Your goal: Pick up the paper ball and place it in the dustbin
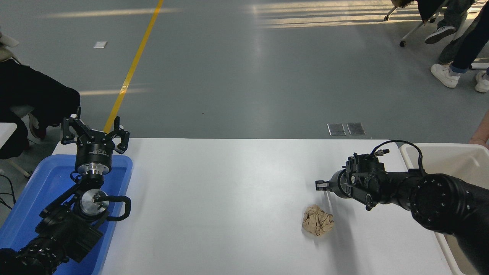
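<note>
The paper ball (318,220), a crumpled tan wad, lies on the white table (229,191) right of centre. My right gripper (320,185) reaches in from the right and points left. It hovers just behind and slightly above the ball without touching it, and nothing shows in it. The dustbin (405,157), cream-white with a thick rim, stands at the table's right edge, partly hidden by my right arm. At the lower left my left gripper (94,131) is parked open and empty over a blue tray.
The shallow blue tray (34,191) sits at the table's left end under the left arm. A hand (483,131) shows at the right edge above the dustbin. Legs and white shoes (445,74) are at the top right, and dark clothing (34,99) at the left.
</note>
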Tool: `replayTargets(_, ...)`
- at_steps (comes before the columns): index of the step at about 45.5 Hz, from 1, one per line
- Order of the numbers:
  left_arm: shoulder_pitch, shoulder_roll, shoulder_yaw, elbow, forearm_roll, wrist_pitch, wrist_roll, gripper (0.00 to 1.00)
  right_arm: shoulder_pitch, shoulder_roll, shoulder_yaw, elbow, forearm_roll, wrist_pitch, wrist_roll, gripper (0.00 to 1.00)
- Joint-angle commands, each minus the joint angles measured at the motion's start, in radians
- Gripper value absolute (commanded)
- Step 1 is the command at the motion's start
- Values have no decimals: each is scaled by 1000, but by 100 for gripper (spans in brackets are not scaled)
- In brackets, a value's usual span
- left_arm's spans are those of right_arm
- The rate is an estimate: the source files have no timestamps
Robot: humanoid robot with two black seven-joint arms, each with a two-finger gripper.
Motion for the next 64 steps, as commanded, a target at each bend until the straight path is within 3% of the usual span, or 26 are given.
replayTargets(1,0,0,0,0,1,0,-2,99,-2,0,0,1,0,0,0,0)
replayTargets(19,-2,2,4,0,-3,0,0,99,59,0,1,52,1,10,0,0)
replayTargets(29,-2,2,4,0,-3,0,0,99,379,-5,3,404,8,30,0,0)
replayTargets(35,-2,2,4,0,-3,0,0,99,620,-175,0,638,9,104,0,0)
replayTargets(45,-2,3,4,0,-3,0,0,99,981,-419,-5,877,9,400,0,0)
replayTargets(50,-2,2,4,0,-3,0,0,99,1104,-472,-5,893,8,570,-2,0)
replayTargets(64,-2,3,4,0,-3,0,-2,99,1326,-528,-49,957,6,570,-2,0)
